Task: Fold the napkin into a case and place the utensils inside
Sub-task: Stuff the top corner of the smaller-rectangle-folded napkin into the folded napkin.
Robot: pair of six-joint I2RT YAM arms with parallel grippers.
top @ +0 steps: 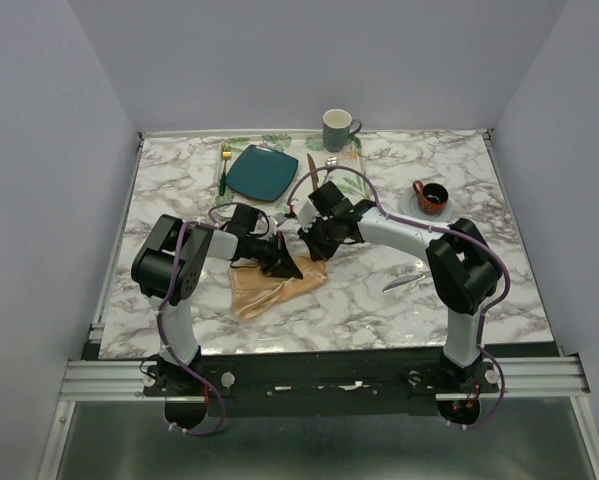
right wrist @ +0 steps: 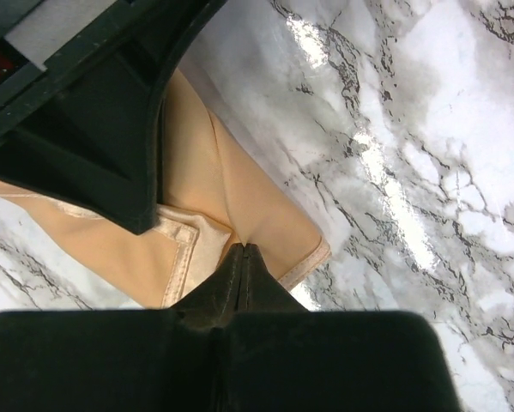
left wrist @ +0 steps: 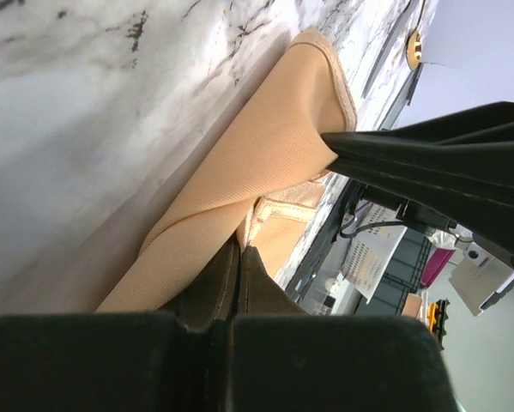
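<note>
The peach-tan napkin (top: 269,288) lies crumpled and partly folded on the marble table, between the two arms. My left gripper (top: 285,264) is shut on a fold of the napkin (left wrist: 257,163). My right gripper (top: 314,246) is shut on another edge of the napkin (right wrist: 265,206), close beside the left gripper. Both hold the cloth lifted a little. In the left wrist view the right gripper's fingers (left wrist: 428,163) pinch the cloth. The silver-grey knife (top: 407,281) lies on the table by the right arm. I cannot make out the gold spoon.
A leaf-patterned tray (top: 354,155) at the back holds a teal plate (top: 261,171), a dark-handled gold fork (top: 224,166), a brown-handled knife (top: 311,165) and a green mug (top: 338,129). A brown cup on a saucer (top: 431,197) stands at the right.
</note>
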